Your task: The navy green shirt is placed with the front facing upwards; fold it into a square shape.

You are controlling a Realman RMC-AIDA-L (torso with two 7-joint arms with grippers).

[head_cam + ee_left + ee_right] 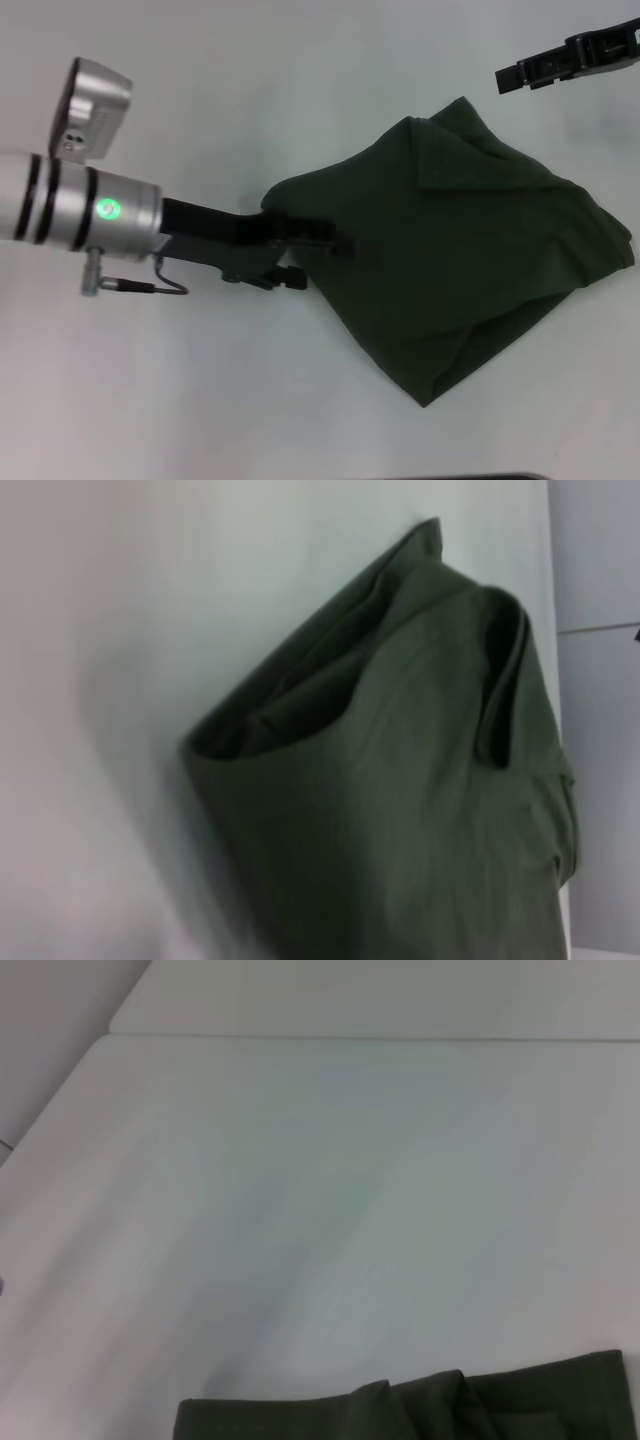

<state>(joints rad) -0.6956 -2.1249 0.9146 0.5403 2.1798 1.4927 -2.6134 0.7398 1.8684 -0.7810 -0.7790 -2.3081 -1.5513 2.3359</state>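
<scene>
Navy green shirt (460, 260) folded into a rumpled diamond, edge under open left gripper (335, 243); right gripper (505, 78) state unclear.

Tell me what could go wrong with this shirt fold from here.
The navy green shirt lies as a skewed, bunched diamond rather than a square, so further folds may lock in the crooked edges. The left gripper sits at the shirt's near edge; it is open and not holding the layers. The right gripper is off the cloth, so nothing pins the far side.
</scene>
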